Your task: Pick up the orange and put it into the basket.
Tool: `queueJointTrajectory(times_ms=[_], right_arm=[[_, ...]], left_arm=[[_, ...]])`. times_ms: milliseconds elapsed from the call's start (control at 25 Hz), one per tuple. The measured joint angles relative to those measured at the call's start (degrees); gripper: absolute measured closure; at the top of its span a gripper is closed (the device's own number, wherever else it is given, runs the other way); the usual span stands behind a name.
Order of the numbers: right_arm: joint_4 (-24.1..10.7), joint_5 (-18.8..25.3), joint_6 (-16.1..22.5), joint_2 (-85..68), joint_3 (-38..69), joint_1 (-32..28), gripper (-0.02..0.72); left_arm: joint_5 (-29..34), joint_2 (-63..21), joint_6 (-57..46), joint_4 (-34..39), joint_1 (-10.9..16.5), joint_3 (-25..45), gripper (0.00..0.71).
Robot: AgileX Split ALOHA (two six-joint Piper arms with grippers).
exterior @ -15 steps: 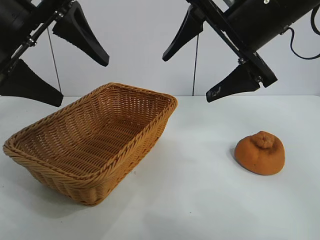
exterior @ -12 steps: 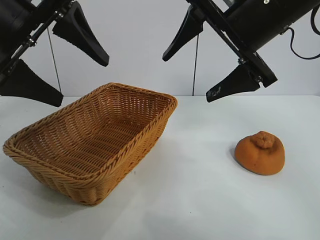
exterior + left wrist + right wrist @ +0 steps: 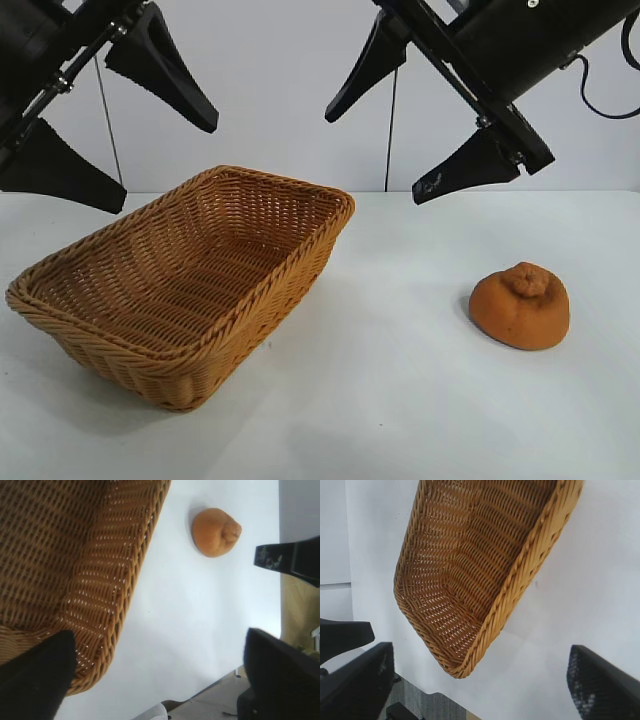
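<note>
Exterior view: the basket point(image 3: 190, 300) sits on the white table point(image 3: 400, 400) at the left, one corner turned toward the camera, nothing inside it. The orange point(image 3: 520, 306) lies on the table at the right, well apart from the basket, its wrinkled knob up. The left gripper point(image 3: 110, 150) hangs above the basket's left end, fingers spread wide and holding nothing. The right gripper point(image 3: 395, 155) hangs above the table between basket and orange, higher than both, likewise spread wide and holding nothing.

Left wrist view: the basket's point(image 3: 110, 610) sloping wall and braided rim fill one side; the orange point(image 3: 215, 531) rests on the bare table point(image 3: 200, 620) beyond the rim, clear of it. Two dark fingertips point(image 3: 35, 680) of the left gripper point(image 3: 160, 675) frame the scene far apart. A finger of the right gripper shows near the orange, not touching it.

Right wrist view: the basket point(image 3: 530, 565) is seen from above, its woven floor bare. The right gripper's point(image 3: 480, 680) fingertips point(image 3: 600, 685) stand wide apart over the table point(image 3: 580, 600), nothing between them.
</note>
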Motion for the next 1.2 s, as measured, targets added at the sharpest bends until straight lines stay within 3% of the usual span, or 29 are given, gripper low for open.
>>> queueJointTrajectory(times_ms=[960, 1200], right_arm=[[0.0, -0.43, 0.0, 0.0, 0.0, 0.0, 0.062], [0.0, -0.58, 0.0, 0.0, 0.0, 0.0, 0.062]], left_arm=[[-1.71, 0.0, 0.0, -0.05, 0.0, 0.0, 0.066], [3.48, -1.11, -6.11, 2.15, 0.33, 0.0, 0.066]])
